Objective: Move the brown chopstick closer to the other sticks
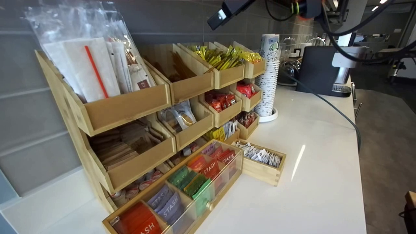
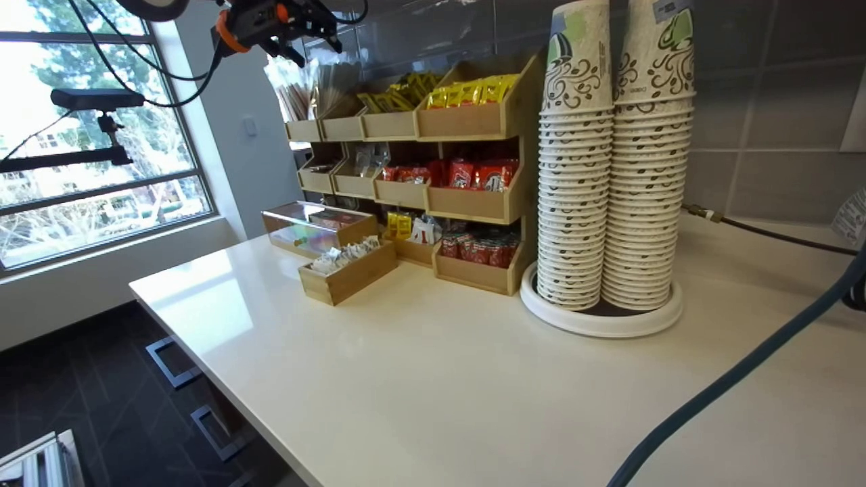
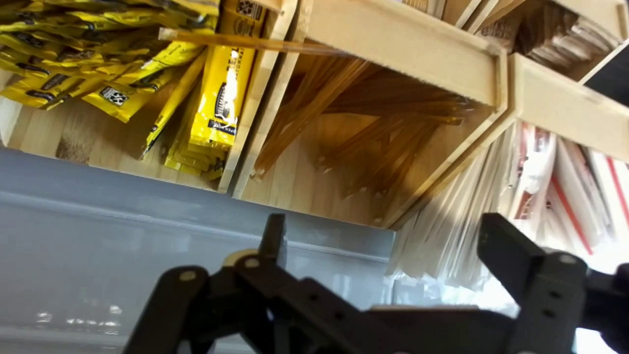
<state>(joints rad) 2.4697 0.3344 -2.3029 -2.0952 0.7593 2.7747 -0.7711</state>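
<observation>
The brown chopstick [image 3: 260, 43] is a thin light-brown stick in the wrist view. It lies across the divider, one end over the yellow packets [image 3: 123, 64] and the other over the stick tray [image 3: 403, 44]. In an exterior view the chopstick [image 1: 212, 68] shows at the tray's corner. The other sticks [image 3: 314, 113] lie loosely inside the stick tray; these sticks [image 1: 182, 66] also show in an exterior view. My gripper [image 3: 382, 221] is open and empty. In an exterior view the gripper [image 2: 318, 51] hangs above the top row of trays, apart from the chopstick.
Clear bags with white packets [image 1: 87, 65] rise from the neighbouring tray. Tall cup stacks [image 2: 575, 203] stand beside the rack on the counter [image 2: 406, 379]. A clear-lidded tea box [image 1: 182, 188] and a packet box [image 1: 260, 165] stand before the rack. A tiled wall [image 3: 123, 246] is behind.
</observation>
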